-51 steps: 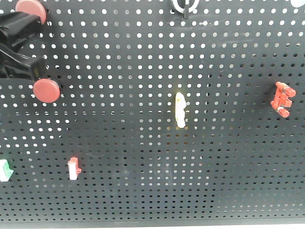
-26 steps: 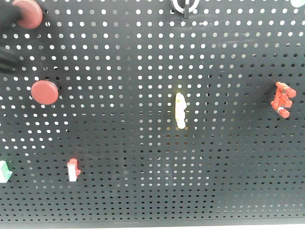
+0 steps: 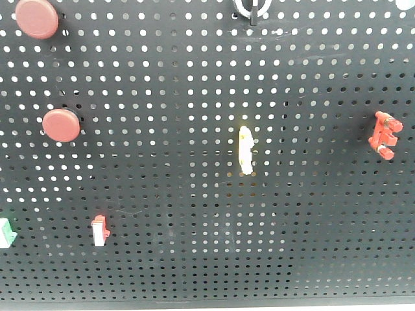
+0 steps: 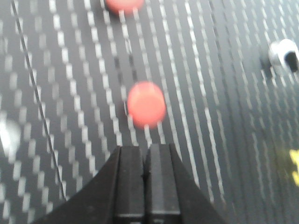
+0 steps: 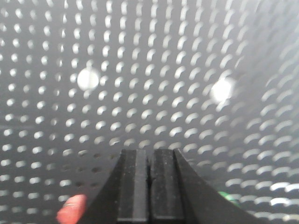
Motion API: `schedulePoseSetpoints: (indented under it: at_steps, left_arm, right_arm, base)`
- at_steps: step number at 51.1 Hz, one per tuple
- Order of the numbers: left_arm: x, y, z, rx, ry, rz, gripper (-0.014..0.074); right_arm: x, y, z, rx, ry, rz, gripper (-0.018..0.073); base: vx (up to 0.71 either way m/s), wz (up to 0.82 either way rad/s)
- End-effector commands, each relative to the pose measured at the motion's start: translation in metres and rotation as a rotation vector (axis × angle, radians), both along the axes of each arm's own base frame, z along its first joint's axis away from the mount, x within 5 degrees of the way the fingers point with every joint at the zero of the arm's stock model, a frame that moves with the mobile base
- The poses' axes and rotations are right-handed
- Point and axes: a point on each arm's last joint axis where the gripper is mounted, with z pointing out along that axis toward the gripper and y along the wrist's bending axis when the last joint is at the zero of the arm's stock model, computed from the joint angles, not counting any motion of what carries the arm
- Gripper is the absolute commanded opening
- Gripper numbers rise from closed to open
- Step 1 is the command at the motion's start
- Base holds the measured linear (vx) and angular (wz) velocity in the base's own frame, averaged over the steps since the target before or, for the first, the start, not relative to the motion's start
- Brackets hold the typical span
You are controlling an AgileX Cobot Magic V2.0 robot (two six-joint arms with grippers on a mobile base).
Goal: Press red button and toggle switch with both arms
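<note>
- A black board with holes point(image 3: 194, 78) is being shown from the front, and no arm is being seen in this view.
- 2 round buttons are being carried on the left part of the board. The upper red button point(image 3: 37, 18) is in the top corner, and the lower red button point(image 3: 61, 125) is below it, well apart.
- The toggle switch point(image 3: 382, 136), all red with short stubby prongs, is being carried far to the right, near the edge, about as high as the lower red button.
- A cream-yellow switch point(image 3: 245, 150) is being carried upright near the middle, between the lower red button and the toggle switch.
- A small red-and-white switch point(image 3: 100, 230) is being carried low on the left, and a green-and-white part point(image 3: 5, 233) is being cut off by the left edge.
- A black-and-white knob point(image 3: 251, 8) is being cut off by the top edge.
- The left gripper point(image 4: 144, 151) is being pressed tight, jaw against jaw, with nothing between. It is being pointed at the lower red button, which looks blurry just past the tips, with a thin strip of board between them.
- The right gripper point(image 5: 149, 154) is being pressed tight too, with nothing in it, and is being pointed at bare board.
- A blurry red shape point(image 5: 72, 208) and a bit of green point(image 5: 226, 196) are being seen at the bottom of the right wrist view. Which parts these are cannot be told.
</note>
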Motion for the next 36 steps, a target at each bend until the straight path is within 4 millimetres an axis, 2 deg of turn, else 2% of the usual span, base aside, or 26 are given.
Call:
schedulePoseSetpoints:
  at_steps: [1, 9, 15, 23, 36]
  left_arm:
    - [-0.011, 0.003, 0.011, -0.051, -0.092, -0.018, 0.0001]
    - [-0.011, 0.004, 0.009, -0.048, -0.084, -0.017, 0.0001]
    - [-0.011, 0.004, 0.009, -0.048, -0.084, -0.017, 0.0001]
    - [-0.011, 0.004, 0.009, -0.048, -0.084, -0.017, 0.0001]
    - [-0.011, 0.004, 0.009, -0.048, -0.084, -0.017, 0.0001]
  right_arm:
    - [0.000, 0.017, 0.020, -0.055, -0.137, 0.118, -0.0003]
    - [0.020, 0.047, 0.033, -0.091, -0.105, 0.267, -0.0003]
    - [0.034, 0.078, 0.050, -0.106, -0.123, 0.388, -0.0003]
    - [0.052, 0.112, 0.068, -0.116, -0.118, 0.478, -0.0003]
    - [0.071, 0.148, 0.079, -0.115, -0.108, 0.554, -0.0003]
  base:
    - [0.00, 0.00]
    - [0.00, 0.00]
    - [0.00, 0.00]
    - [0.00, 0.00]
    - [0.00, 0.00]
